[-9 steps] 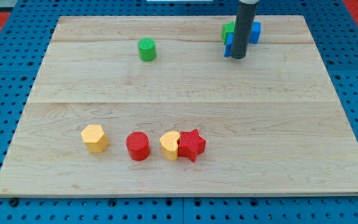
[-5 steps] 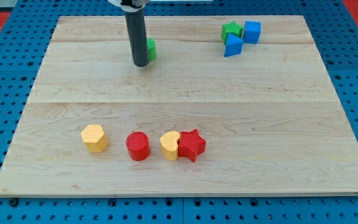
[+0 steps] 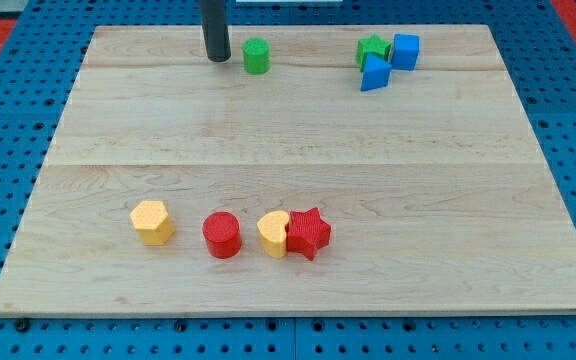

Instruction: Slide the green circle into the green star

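Blocks line the view's bottom of the wooden board (image 3: pixel 298 150): yellow hexagon (image 3: pixel 152 222), red circle (image 3: pixel 222 235), then yellow heart (image 3: pixel 274 233) touching red star (image 3: pixel 309 232). Farther up, green circle (image 3: pixel 256 56) sits alone, my tip (image 3: pixel 216 58) just left of it, holding nothing. Well right, green star (image 3: pixel 372 48) touches two blue blocks (image 3: pixel 376 73) (image 3: pixel 405 50).

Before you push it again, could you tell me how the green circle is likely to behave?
The green circle looks short and squat, so it should slide rather than tip. Its round side may let it slip off my tip, now just to its left with a small gap. The smooth wooden board probably offers little drag.
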You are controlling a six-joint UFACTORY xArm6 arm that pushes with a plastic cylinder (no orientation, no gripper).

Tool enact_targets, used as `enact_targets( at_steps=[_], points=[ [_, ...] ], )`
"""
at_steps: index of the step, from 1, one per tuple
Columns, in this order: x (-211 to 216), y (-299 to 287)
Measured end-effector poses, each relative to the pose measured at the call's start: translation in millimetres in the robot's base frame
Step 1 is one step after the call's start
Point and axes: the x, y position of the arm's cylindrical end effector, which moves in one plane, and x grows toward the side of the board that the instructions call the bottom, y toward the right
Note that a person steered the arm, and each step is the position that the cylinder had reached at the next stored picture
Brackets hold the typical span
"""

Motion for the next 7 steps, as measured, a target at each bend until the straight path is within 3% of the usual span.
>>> enact_targets(
  at_steps=[1,3,5,7],
  points=[
    [-1.6,58.0],
    [25.1,61.4],
    [22.6,127.1],
    [22.6,139.2]
  ],
)
